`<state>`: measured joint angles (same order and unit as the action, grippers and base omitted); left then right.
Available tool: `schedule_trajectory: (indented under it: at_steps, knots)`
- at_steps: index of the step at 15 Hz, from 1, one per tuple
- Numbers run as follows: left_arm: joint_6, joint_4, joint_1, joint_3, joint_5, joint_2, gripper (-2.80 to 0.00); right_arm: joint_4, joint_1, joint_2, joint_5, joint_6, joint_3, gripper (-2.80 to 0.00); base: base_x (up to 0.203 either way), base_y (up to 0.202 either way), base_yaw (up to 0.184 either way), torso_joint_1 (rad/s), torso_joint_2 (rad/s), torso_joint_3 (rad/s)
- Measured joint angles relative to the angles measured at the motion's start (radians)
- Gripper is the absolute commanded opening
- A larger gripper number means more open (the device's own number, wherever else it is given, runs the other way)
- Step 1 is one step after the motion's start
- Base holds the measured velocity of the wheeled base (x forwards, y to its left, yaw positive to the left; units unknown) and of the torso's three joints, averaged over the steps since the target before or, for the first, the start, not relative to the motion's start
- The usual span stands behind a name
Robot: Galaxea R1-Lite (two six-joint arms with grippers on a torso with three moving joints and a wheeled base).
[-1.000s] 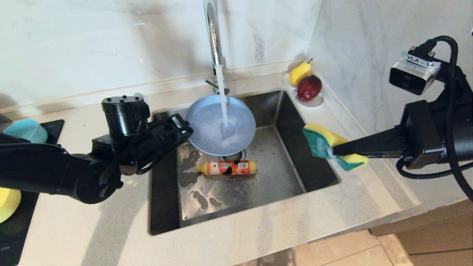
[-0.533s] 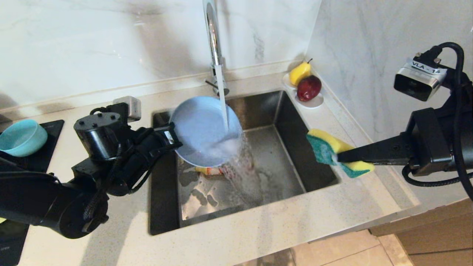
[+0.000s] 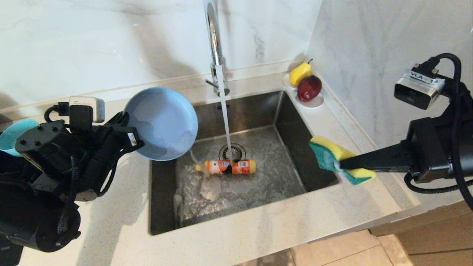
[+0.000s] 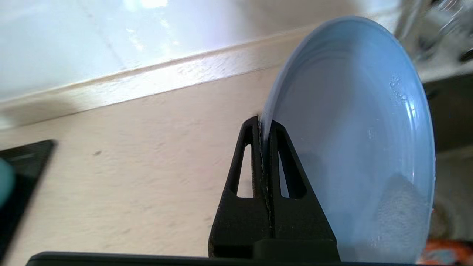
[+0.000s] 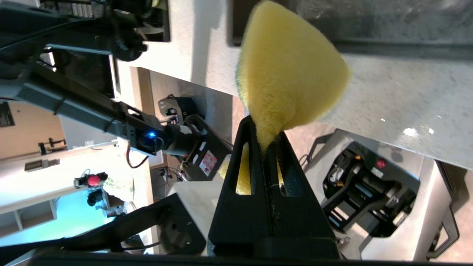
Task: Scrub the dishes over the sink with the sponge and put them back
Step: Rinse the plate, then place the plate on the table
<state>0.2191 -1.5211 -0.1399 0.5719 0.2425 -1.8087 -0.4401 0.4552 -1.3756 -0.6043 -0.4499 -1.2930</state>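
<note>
We judge the wet plate rigid, light and slippery; our left gripper pinches its rim, our right gripper squeezes the soft sponge.

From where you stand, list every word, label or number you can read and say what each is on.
"VLA - 14": white tag on the right wrist camera, above the right claw holding the sponge.
Detergent bottle in the sink: printed label, too blurred to read.
Small white sticker by the left claw gripping the plate: too small to read.
</note>
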Motion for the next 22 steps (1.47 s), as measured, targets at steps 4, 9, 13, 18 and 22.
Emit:
schedule_trajectory:
  at_steps: [4, 9, 13, 18, 22]
  knots:
    - [0.055, 0.000, 0.004, -0.042, -0.012, 0.017, -2.80, 0.008, -0.019, -0.019, -0.001, 0.005, 0.023, -2.80, 0.000, 0.000, 0.000, 0.000, 0.00, 0.000]
    - [0.144, -0.001, -0.036, 0.010, -0.067, 0.068, -2.80, 0.030, -0.027, -0.032, -0.003, 0.003, 0.031, -2.80, 0.000, 0.000, 0.000, 0.000, 0.00, 0.000]
    - [0.131, -0.001, -0.042, 0.017, -0.058, 0.088, -2.80, 0.030, -0.028, -0.029, -0.001, 0.004, 0.036, -2.80, 0.000, 0.000, 0.000, 0.000, 0.00, 0.000]
    - [0.039, 0.097, 0.016, 0.068, 0.057, 0.096, -2.80, 0.031, -0.034, -0.027, 0.000, 0.005, 0.058, -2.80, 0.000, 0.000, 0.000, 0.000, 0.00, 0.000]
    - [-0.213, 0.548, 0.111, 0.238, 0.100, 0.117, -2.80, 0.031, -0.045, -0.025, 0.002, 0.009, 0.083, -2.80, 0.000, 0.000, 0.000, 0.000, 0.00, 0.000]
